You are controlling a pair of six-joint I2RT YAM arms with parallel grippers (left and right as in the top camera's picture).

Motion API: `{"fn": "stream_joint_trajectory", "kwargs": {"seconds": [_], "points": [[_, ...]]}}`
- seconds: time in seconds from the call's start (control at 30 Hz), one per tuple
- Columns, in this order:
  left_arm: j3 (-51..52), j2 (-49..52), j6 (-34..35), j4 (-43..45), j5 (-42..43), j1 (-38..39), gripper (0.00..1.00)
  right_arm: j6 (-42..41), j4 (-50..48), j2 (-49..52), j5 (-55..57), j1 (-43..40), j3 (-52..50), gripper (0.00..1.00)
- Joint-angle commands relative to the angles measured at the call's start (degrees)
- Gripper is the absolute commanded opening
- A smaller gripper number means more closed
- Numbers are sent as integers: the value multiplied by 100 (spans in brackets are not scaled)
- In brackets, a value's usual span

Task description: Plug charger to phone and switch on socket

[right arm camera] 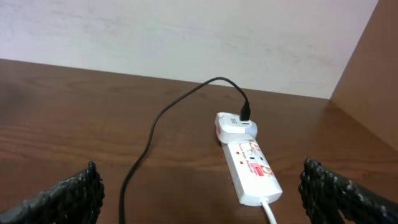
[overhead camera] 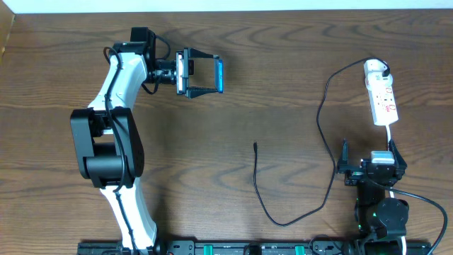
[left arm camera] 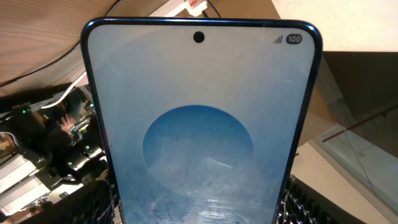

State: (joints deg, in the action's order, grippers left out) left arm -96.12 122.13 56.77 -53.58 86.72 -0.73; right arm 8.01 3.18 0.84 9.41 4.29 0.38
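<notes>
While the left tool (overhead camera: 213,75) grips the phone (left arm camera: 199,137) up over the far middle of the tabletop (overhead camera: 233,42), the right tool (overhead camera: 369,157) waits open and empty. I think it should take the cable (overhead camera: 322,120) just behind its plug tip (overhead camera: 255,146), near the tabletop's middle, and keep it straight. The power strip (overhead camera: 383,101) lies by the right edge. I can read only "100" on the screen.

Table (overhead camera: 205,184) centre was bare between the left arm (overhead camera: 106,152) and the charger cable (overhead camera: 320,117). Cable looped from the adapter (overhead camera: 379,69) past the right gripper (overhead camera: 368,152)'s left side, with its tip (overhead camera: 255,146) lying mid-table. Ahead of the right gripper's spread fingers there was an open run to the socket (right arm camera: 252,171), only its white cord (overhead camera: 390,133) in the way. Left gripper (overhead camera: 212,75) was full: phone (left arm camera: 199,124).
</notes>
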Motion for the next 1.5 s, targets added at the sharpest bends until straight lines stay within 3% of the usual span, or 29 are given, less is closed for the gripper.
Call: {"fn": "stream_joint_trajectory", "kwargs": {"seconds": [0.0,0.67,1.03,1.3,1.47], "points": [[-39,-179,-59,-15,323,-20,8,42,22,-31,-13,-35,-7,99],[-39,-179,-271,-15,-1161,-13,7,42,22,-28,-13,-35,-7,99],[-39,-179,22,-15,-1237,-4,7,328,-17,-31,249,-35,-7,99],[-39,-179,52,-13,-1241,44,7,446,-1294,-31,111,-35,-2,99],[-39,-179,52,-9,-1263,155,7,111,-1331,-22,-343,-35,323,99]]}}
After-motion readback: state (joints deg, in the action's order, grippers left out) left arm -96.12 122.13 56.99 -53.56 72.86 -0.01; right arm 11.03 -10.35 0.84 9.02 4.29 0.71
